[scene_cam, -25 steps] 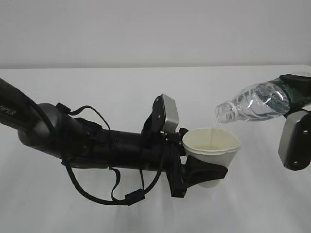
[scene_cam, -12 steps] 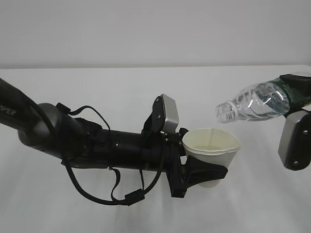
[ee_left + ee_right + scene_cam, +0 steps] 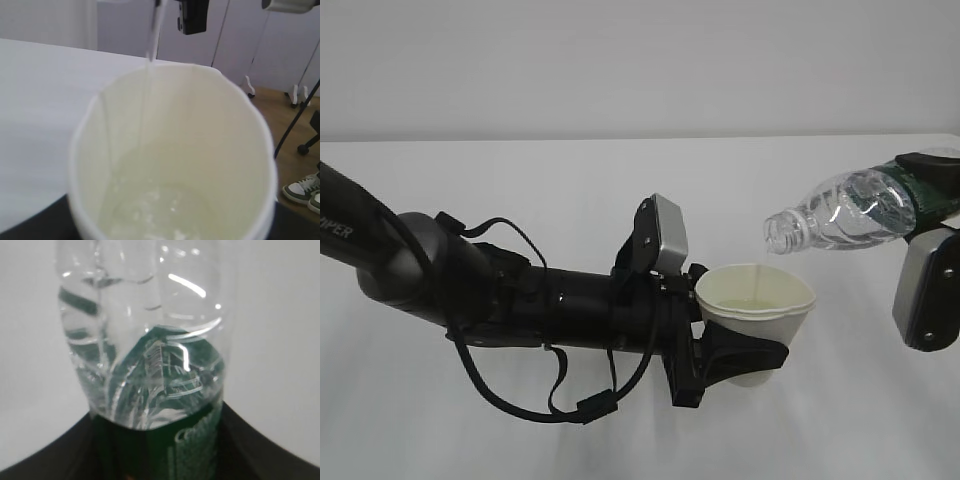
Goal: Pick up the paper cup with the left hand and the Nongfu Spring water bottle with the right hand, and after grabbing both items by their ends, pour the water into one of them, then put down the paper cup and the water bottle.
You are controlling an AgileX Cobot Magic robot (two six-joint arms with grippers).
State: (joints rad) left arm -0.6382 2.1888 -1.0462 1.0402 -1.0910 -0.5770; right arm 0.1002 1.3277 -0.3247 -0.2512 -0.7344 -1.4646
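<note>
Pouring: right hand grips tilted Nongfu Spring water bottle, thin water stream entering paper cup clamped by left hand.

The left hand is built of thick black tubular segments with a rounded dark grey joint housing. White lettering ending in "PER" is printed on its upper segment. Loose black cables are looped beneath and over it. A light grey boxy camera module is mounted above the black claw. On the right hand, a light grey boxy module with small dark screws is carried.
</note>
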